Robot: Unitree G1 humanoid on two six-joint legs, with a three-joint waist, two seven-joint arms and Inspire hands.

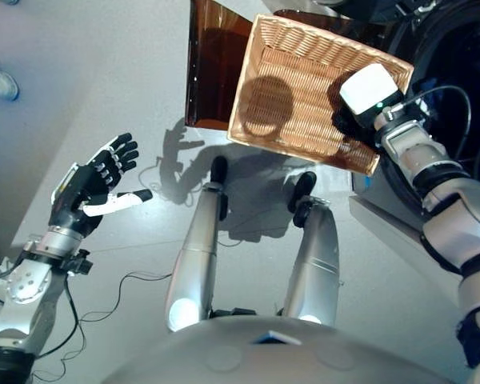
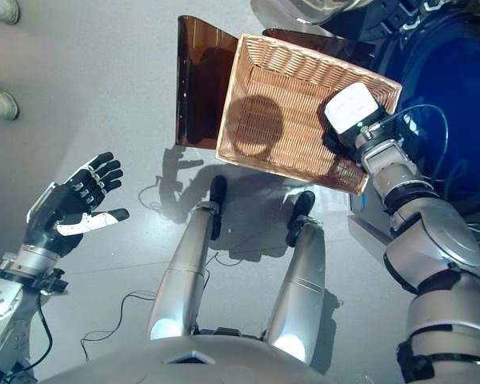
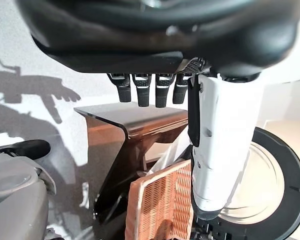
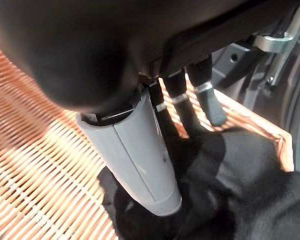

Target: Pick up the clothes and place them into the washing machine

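Note:
The shallow wicker basket point(image 1: 288, 72) rests on the low dark brown box point(image 1: 212, 72) beside the washing machine point(image 2: 452, 104). A black cloth point(image 4: 250, 185) lies in the basket's corner nearest the machine. My right hand point(image 4: 135, 160) reaches down into that corner. Its thumb and straight fingers point(image 4: 210, 100) rest on the black cloth, with some fingertips sunk into its folds. My left hand point(image 1: 88, 188) hangs open and empty over the floor at the left, well away from the basket, fingers point(image 3: 145, 90) spread.
The machine's round door point(image 3: 275, 175) stands open beside the basket. A person's shoes point(image 2: 0, 100) show at the far left edge. Grey floor point(image 1: 104, 96) lies between my left hand and the brown box.

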